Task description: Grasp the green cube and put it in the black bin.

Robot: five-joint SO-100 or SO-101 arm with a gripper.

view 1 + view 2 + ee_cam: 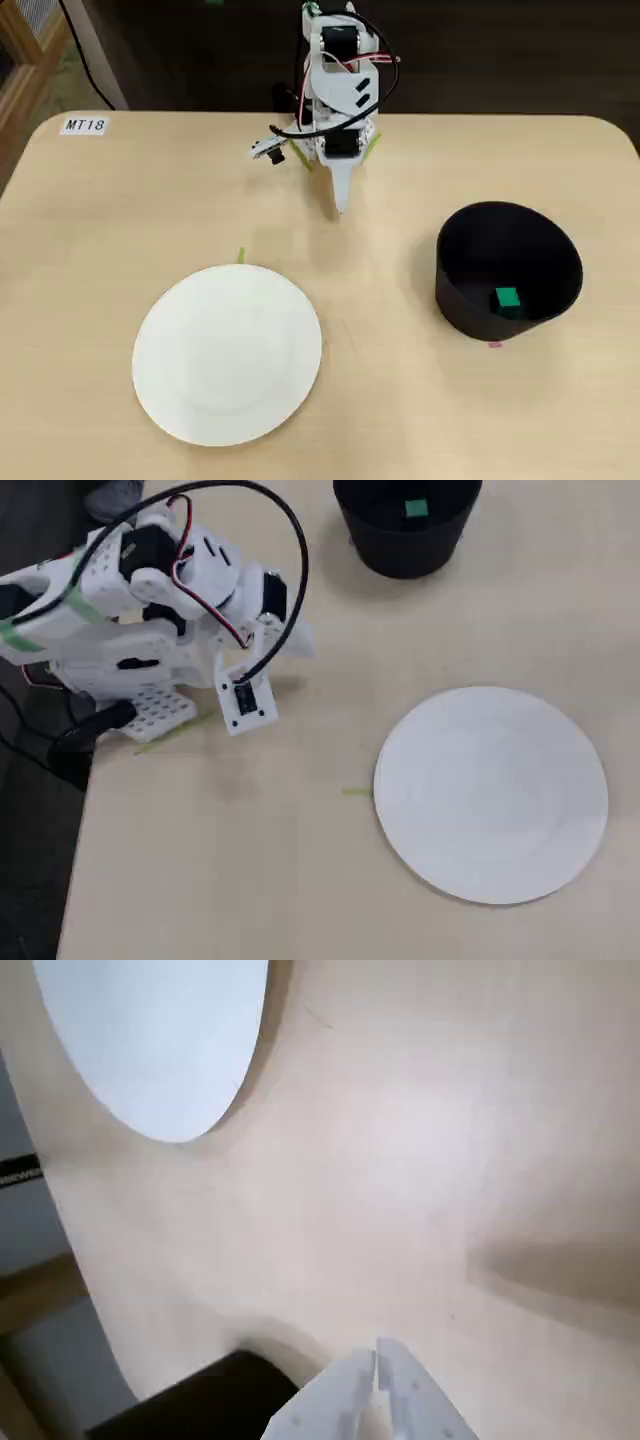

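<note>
The green cube [507, 300] lies inside the black bin [462, 305], near the bin's front wall in a fixed view. It shows in both fixed views, with the cube [416, 508] and bin [405, 552] at the top edge of the other one. My gripper [340, 205] hangs from the folded white arm at the table's far edge, well left of the bin, its tip pointing down at the table. In the wrist view its white fingers [375, 1360] are pressed together with nothing between them.
A white plate [228, 350] lies on the beige table in front of the arm and shows in the other views [150, 1030] [490, 790]. A dark shape [200, 1405] sits at the wrist view's bottom left. A label [83, 125] marks the far left corner.
</note>
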